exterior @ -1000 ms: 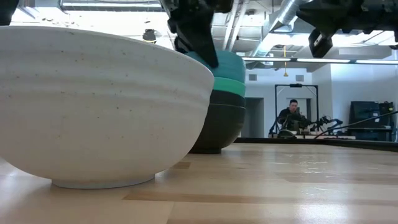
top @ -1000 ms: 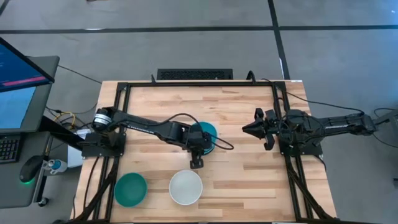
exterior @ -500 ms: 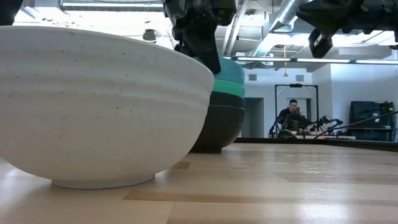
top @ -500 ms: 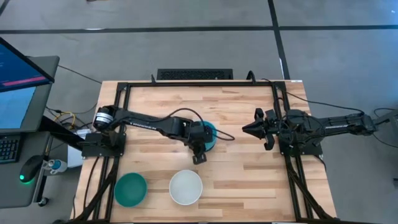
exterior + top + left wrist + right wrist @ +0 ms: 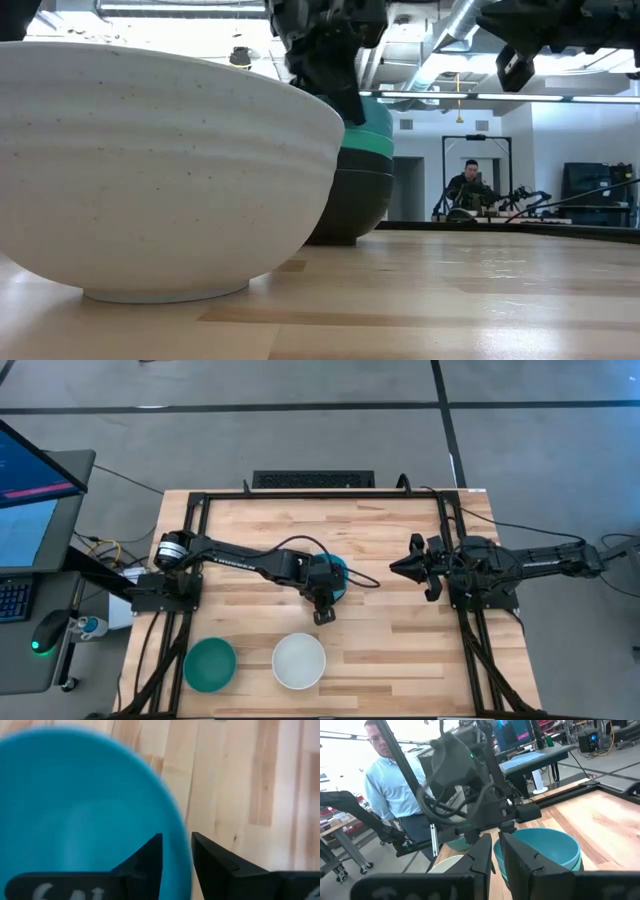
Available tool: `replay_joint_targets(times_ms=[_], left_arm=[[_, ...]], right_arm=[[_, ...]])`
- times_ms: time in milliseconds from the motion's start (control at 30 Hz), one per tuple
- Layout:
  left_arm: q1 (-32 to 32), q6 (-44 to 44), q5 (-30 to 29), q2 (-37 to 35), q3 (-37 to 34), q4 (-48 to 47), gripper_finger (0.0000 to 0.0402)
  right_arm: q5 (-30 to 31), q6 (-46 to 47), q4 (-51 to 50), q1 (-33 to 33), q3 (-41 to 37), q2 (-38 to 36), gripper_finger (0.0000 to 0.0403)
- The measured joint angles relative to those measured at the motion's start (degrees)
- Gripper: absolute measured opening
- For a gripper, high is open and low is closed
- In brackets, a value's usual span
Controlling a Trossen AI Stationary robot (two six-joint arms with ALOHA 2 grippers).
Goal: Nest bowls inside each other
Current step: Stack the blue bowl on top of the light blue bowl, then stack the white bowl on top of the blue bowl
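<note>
A stack of nested bowls (image 5: 339, 572) stands at the table's middle, a bright cyan bowl (image 5: 85, 805) on top and black bowls below (image 5: 355, 200). My left gripper (image 5: 326, 588) stands over the stack's near-left side, part open at the cyan bowl's rim. A white bowl (image 5: 299, 660) and a teal-green bowl (image 5: 210, 665) rest on their bases near the table's near edge. My right gripper (image 5: 398, 567) hovers part open and empty to the right of the stack, above the table. My left gripper has loosened its fingers around the cyan bowl's rim (image 5: 186, 851), one finger (image 5: 150, 857) inside the bowl and one (image 5: 215, 862) outside. The fingers come from above, pointing down, at the bowl's near-left side. The bowl sits upright in the stack (image 5: 368, 125).
The white bowl (image 5: 150, 170) fills the low view's left, close to the near edge. A black frame (image 5: 300, 495) runs round the table. A person (image 5: 390, 785) stands beyond the table's left side. Bare wood (image 5: 390, 650) lies at the near right.
My left gripper has gone down and a little toward the table's right edge with the cyan bowl. The bowl has sunk lower into the stack, so less of it stands above the bowls beneath.
</note>
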Motion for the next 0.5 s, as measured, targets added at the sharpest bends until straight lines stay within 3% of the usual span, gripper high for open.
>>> replay_joint_targets(times_ms=[200,500], left_arm=[[0.00,1.90,-0.34,-0.05,3.45,-1.30,0.0094],[-0.60,5.34,-0.34,-0.14,15.45,-16.46,0.0094]], right_arm=[[-0.01,0.57,-0.21,0.00,0.00,0.02,0.0068],[-0.48,2.76,-0.31,0.91,0.00,0.02,0.0068]])
